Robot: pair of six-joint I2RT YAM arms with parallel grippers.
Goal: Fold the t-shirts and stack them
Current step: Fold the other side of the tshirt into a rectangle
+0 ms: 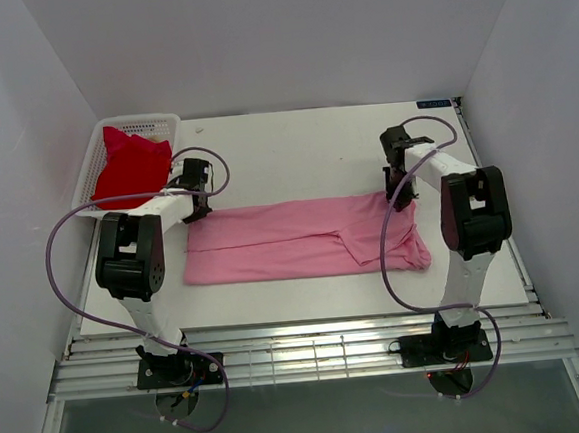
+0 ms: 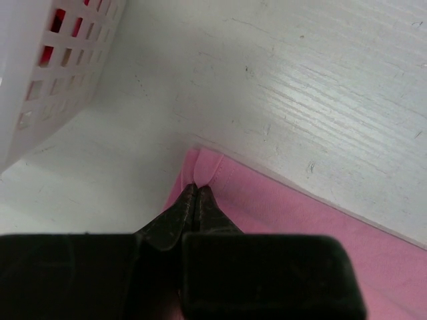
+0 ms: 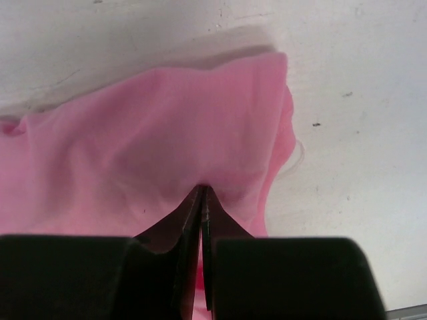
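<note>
My left end effector (image 2: 195, 189) and right end effector (image 3: 202, 191) pinch the pink tee's (image 1: 291, 238) far corners (right of the basket (image 1: 142, 121)) for folding.

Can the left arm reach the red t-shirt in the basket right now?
Probably, once freed: the left jaws are shut on a corner of the pink t-shirt. The red t-shirt lies close by in the open mesh basket, nothing between.
</note>
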